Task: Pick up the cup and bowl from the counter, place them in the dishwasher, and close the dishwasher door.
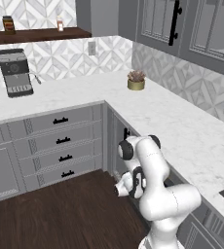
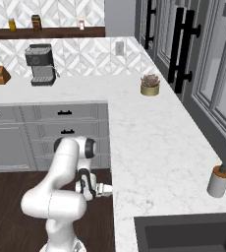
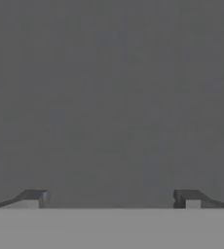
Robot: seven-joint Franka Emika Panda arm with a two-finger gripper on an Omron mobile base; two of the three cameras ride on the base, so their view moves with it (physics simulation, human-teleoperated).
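Left of the plant pot [image 1: 136, 84] you have the coffee machine and a knife block, cup and bowl not visible, your hand [image 3: 112, 199] spread wide, empty, facing a flat grey panel below the worktop edge: likely the door-closing step.

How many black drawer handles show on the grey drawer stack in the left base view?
4: the small black drawer handles sit stacked, at top, second, third and bottom. More may be hidden beyond the frame.
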